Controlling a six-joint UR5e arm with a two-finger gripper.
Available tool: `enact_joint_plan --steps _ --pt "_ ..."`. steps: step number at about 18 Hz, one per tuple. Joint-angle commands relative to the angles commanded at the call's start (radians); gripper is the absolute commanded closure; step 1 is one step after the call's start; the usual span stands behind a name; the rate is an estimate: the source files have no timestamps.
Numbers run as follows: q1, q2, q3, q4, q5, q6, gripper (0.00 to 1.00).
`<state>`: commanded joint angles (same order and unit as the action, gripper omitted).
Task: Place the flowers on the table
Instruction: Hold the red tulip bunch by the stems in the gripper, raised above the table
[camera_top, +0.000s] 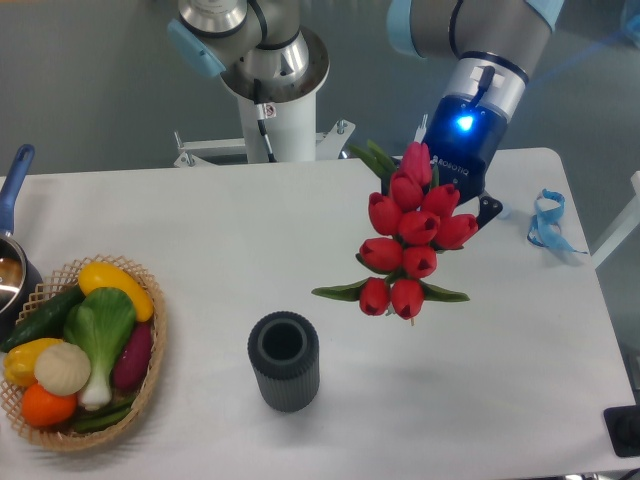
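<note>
The flowers (411, 235) hang clear of the worktop (230, 230), up and to the right of the dark ribbed vase (284, 361), buds toward the camera. The gripper (478, 205) sits directly behind the bunch; its fingers are hidden by the blooms, so their spread cannot be told. The wicker basket (150, 350) of vegetables lies well left of the vase. A blue ribbon (548, 222) rests far right of it.
</note>
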<state>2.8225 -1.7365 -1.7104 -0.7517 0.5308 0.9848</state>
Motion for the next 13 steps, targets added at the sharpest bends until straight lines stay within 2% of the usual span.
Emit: enact_joint_plan --steps 2,13 --pt "-0.003 0.006 -0.015 0.005 0.003 0.011 0.6" --pt "0.015 0.021 -0.005 0.0 0.038 0.034 0.59"
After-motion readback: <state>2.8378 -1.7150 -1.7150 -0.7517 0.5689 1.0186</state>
